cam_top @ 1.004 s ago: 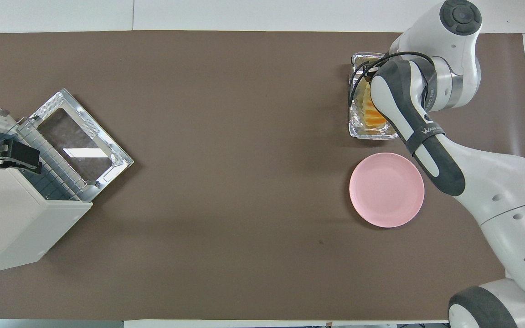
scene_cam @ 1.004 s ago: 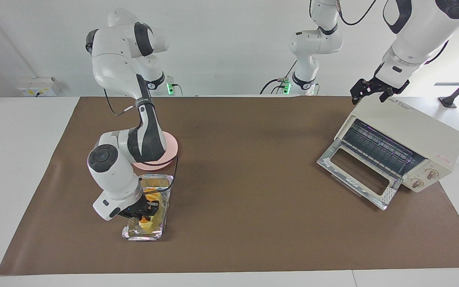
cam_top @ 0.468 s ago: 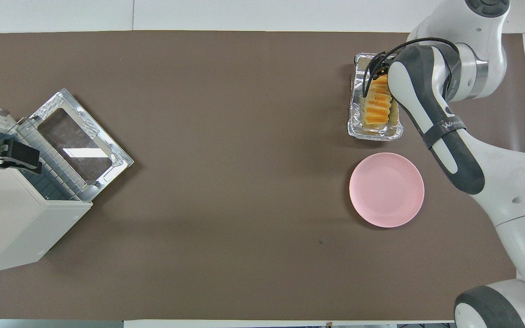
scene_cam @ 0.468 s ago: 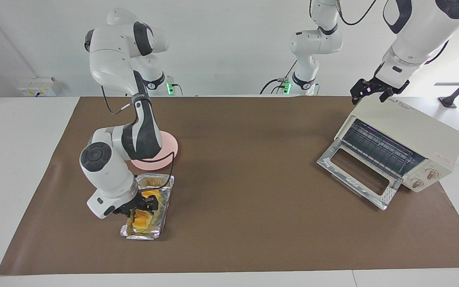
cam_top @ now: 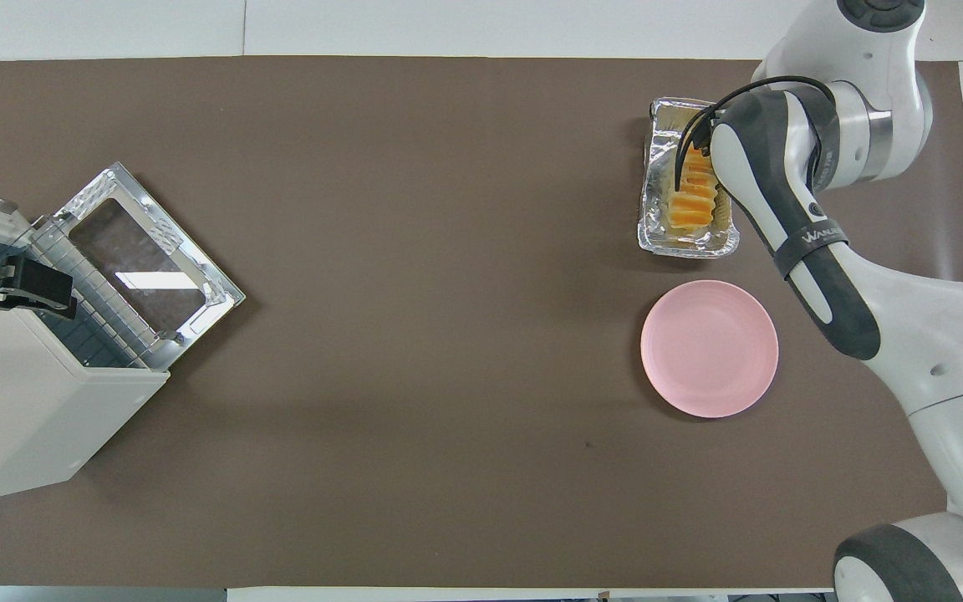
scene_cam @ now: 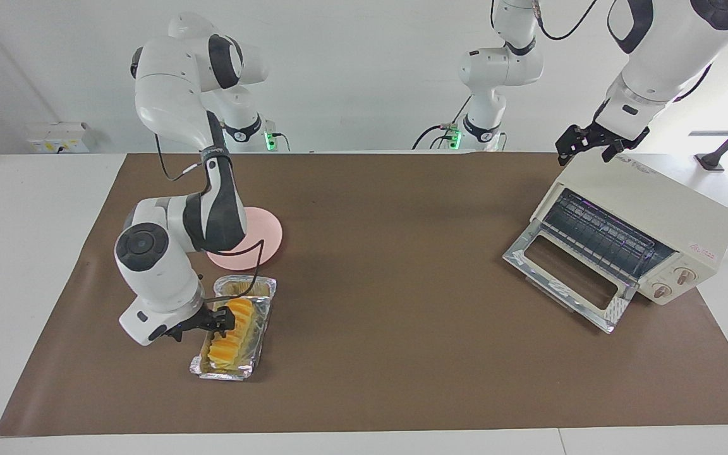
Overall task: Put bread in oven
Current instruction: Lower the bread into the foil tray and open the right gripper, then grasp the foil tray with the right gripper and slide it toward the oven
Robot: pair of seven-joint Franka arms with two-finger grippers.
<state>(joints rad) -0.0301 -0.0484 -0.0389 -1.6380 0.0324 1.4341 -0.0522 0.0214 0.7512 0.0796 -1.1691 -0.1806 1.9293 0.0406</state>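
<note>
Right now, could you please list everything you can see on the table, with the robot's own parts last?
Ridged yellow-orange bread loaf: one, lying in the foil tray.
Crinkled silver foil tray: one, toward the right arm's end of the table, farther from the robots than the plate.
Round pink plate: one, bare, beside the tray.
Cream-white boxy toaster oven: one, toward the left arm's end, its glass door dropped open.
Brown mat: one, covering the table.
Right gripper: one, black, at the loaf's side over the tray.
Left gripper: one, black, waiting open over the oven's top.
</note>
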